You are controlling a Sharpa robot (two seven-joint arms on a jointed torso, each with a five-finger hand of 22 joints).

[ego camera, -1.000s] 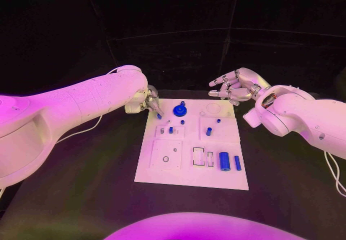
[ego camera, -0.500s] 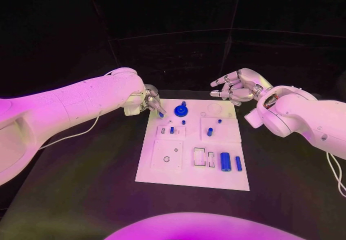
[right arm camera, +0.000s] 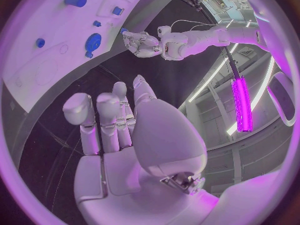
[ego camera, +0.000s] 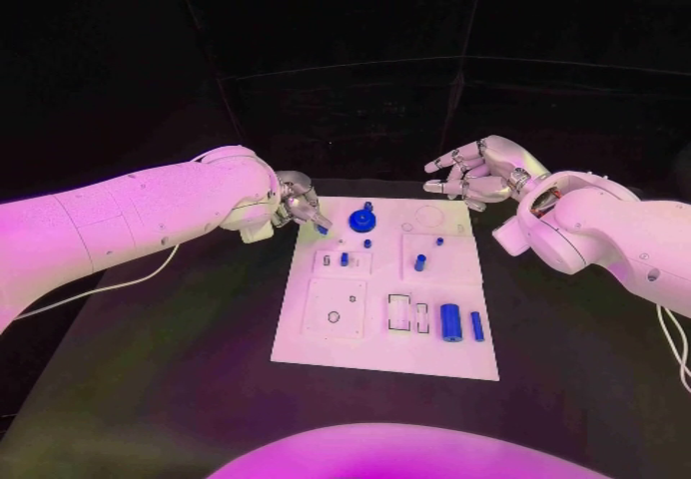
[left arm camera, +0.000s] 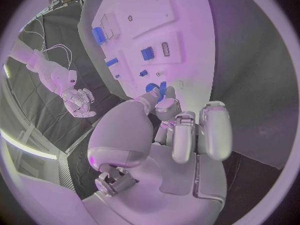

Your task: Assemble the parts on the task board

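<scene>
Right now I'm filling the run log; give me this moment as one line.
left hand: pinching small blue part at task board far-left corner | right hand: holds nothing, beyond board's far edge

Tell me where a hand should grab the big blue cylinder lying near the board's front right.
Grip the big blue cylinder across its round middle, coming straight down from above. It lies flat on the task board, with a smaller blue piece close beside it, so keep the fingers narrow.

You've got one task board [ego camera: 386, 304], two hands: left hand [ego camera: 300, 203], right hand [ego camera: 475, 172]. Blue parts: I count about eight, incl. one big round part [ego camera: 361, 220] and one large cylinder [ego camera: 450, 321].
</scene>
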